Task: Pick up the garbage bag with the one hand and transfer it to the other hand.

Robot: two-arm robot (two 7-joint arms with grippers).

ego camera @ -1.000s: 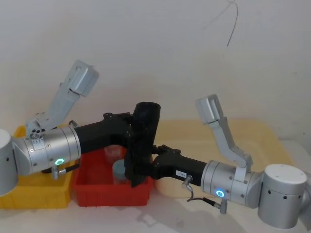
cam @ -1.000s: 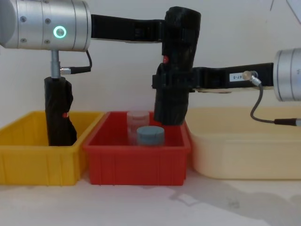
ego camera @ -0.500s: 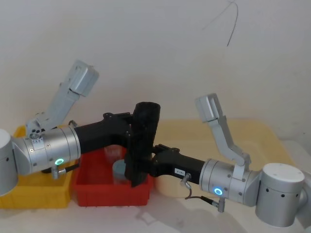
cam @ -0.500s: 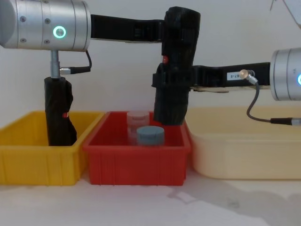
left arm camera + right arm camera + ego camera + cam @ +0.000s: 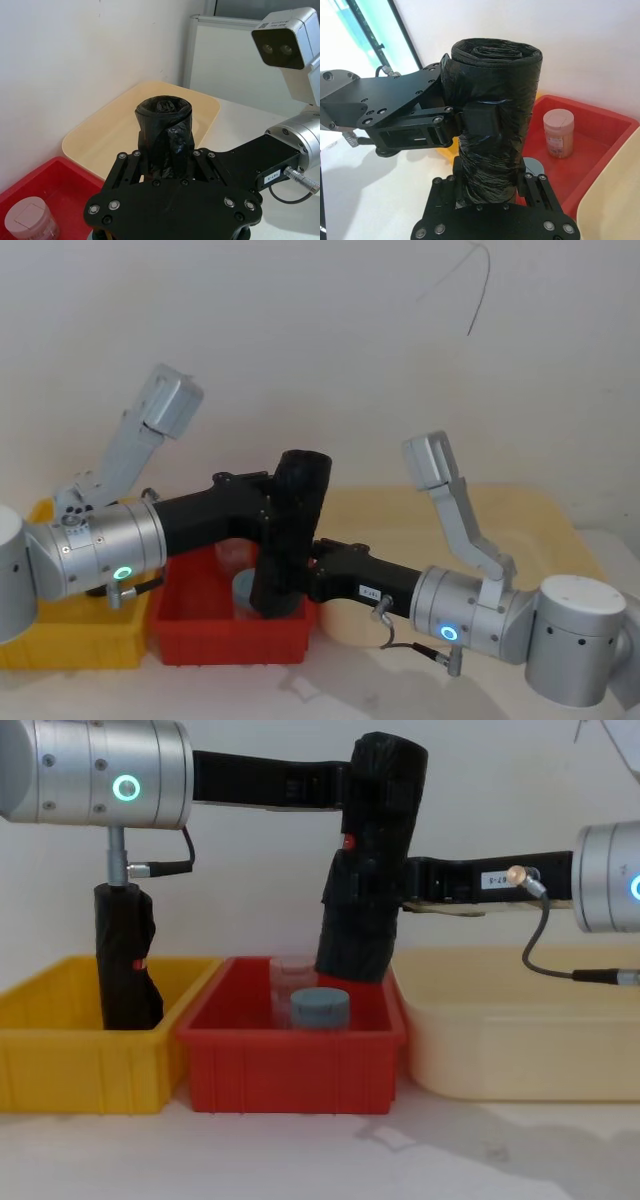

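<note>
On the pale table [image 5: 300, 1155] three containers stand in a row: a yellow bin [image 5: 80, 1070] on the left, a red bin [image 5: 300, 1070] in the middle and a cream tray [image 5: 520, 1050] on the right, each just beside the next. A second black roll [image 5: 125, 960] stands upright in the yellow bin. In the red bin there is a grey-lidded jar [image 5: 320, 1007] with a clear jar [image 5: 558, 132] just behind it. Above the red bin's right part the garbage bag [image 5: 355, 942] hangs in the air. It is tilted, with its top leaning right and its lower end down at the level of the bin's far rim; I cannot tell whether it touches the bin. The left gripper [image 5: 166, 159], on the arm with the green ring [image 5: 126, 788], reaches in from the left and has its fingers closed on the roll's upper part, above the red mark [image 5: 347, 842]. The right gripper [image 5: 489, 185], on the arm with the blue ring [image 5: 449, 634], comes in from the right lower down, its fingers clamped around the roll's middle. A plain white wall [image 5: 300, 340] stands behind it all.
</note>
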